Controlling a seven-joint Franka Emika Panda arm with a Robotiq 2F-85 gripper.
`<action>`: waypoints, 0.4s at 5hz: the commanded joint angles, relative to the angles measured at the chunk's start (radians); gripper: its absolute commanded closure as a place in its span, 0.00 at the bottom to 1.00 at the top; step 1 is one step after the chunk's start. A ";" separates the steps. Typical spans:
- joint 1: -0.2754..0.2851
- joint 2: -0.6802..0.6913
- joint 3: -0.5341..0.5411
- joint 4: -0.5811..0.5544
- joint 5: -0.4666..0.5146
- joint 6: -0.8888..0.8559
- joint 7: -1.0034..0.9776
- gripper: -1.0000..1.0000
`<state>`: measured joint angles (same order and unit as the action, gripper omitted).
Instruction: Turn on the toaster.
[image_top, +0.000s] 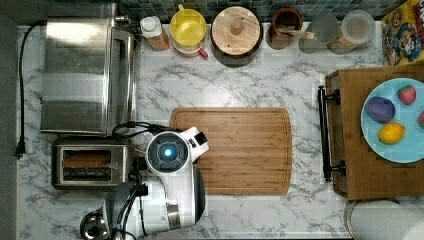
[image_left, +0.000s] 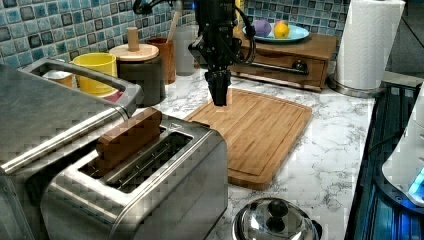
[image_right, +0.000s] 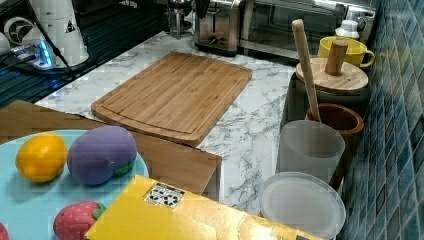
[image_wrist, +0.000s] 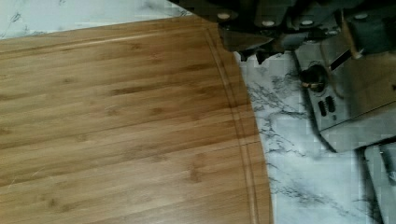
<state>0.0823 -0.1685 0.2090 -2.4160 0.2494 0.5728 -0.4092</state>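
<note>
Toaster (image_left: 150, 185) w/ brown slice, gripper (image_left: 220, 97) above cutting board (image_left: 265, 130), fingers seemingly together

A kitchen counter, set up with a robot arm at its edge.

White grey-veined marble worktop (image_top: 260, 85) fills the top view, backed along the upper edge by a wall of small blue-green mosaic tiles (image_left: 30, 30). In the top view's left stand a large boxy brushed-steel toaster oven (image_top: 80, 75) and, below it, a small brushed-steel two-slot toaster (image_top: 90, 162); a rectangular bamboo cutting board (image_top: 240, 150) lies at centre. A yellow mug (image_top: 188, 27), a wooden-lidded dark canister (image_top: 236, 32) and a brown utensil crock (image_top: 286, 25) line the upper edge. At the right, a pale blue plate (image_top: 400, 150) bears toy fruit, and a white paper-towel roll (image_left: 367, 42) stands upright in the left view's upper right.
</note>
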 joint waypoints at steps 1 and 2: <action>0.078 -0.160 0.026 -0.016 0.091 0.037 -0.083 1.00; 0.104 -0.145 0.018 0.011 0.130 -0.007 -0.130 1.00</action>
<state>0.1218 -0.3301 0.2177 -2.4316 0.3083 0.5928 -0.4558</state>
